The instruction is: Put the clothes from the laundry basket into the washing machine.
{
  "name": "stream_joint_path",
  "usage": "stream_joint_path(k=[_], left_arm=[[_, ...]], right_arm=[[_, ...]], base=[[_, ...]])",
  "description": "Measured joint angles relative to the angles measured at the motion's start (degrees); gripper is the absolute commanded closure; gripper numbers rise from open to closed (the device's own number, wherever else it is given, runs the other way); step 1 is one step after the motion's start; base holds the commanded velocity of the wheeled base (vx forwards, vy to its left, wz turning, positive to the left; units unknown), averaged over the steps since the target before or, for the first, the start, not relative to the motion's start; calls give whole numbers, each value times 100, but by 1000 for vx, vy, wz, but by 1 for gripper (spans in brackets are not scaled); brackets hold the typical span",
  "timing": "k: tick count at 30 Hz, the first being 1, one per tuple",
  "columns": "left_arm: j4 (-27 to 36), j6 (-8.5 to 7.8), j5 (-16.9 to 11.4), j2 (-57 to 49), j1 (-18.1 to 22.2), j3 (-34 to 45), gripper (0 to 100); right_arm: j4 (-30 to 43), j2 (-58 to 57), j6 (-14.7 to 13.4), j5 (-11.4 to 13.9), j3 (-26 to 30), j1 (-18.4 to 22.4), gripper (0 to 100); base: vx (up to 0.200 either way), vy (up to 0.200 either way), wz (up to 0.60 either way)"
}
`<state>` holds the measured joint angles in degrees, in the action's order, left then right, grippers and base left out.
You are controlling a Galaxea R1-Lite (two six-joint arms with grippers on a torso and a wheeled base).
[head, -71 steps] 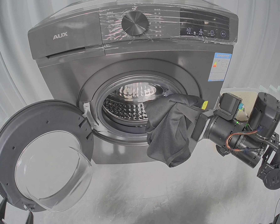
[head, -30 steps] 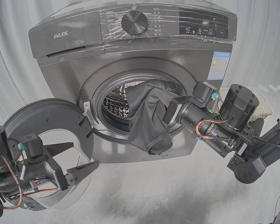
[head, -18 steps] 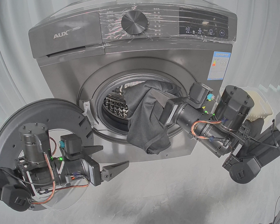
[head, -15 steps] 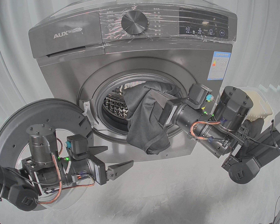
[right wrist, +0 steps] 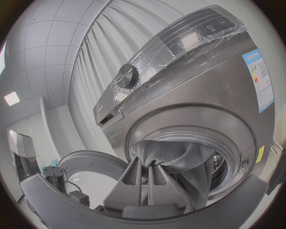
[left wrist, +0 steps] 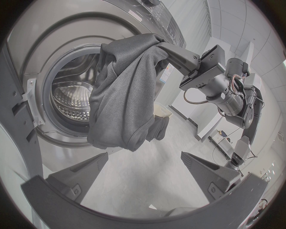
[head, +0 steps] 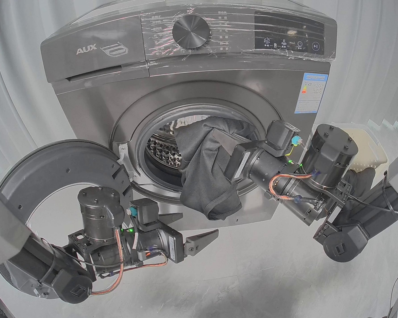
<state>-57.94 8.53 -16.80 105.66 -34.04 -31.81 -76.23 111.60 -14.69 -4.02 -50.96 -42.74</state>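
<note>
dark grey mesh garment (head: 204,166), crumpled, drooping

Right gripper (head: 219,137): forearm angled up toward the jaws, fingers pressed together, dark garment (head: 204,170) clamped between the jaws and hanging below them. Left gripper (head: 198,224): arm held low, wrist roughly level, jaws spread wide apart.

Bright, even light w/ fisheye edges
</note>
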Motion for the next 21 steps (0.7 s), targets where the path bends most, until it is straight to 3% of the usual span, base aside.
stream_joint_path(k=[3,8,21], left_arm=[[-317,93,18,215,-20,-60,0],[-616,397,51,536,-30,-157,0],[-655,435,88,961,-35,-282,0]], right_arm=[[-30,17,0,-2,2,-15,100],[-62,57,0,-10,2,-37,100],[-66,107,11,-11,16,-37,100]], base=[[0,0,0],[0,0,0],[0,0,0]])
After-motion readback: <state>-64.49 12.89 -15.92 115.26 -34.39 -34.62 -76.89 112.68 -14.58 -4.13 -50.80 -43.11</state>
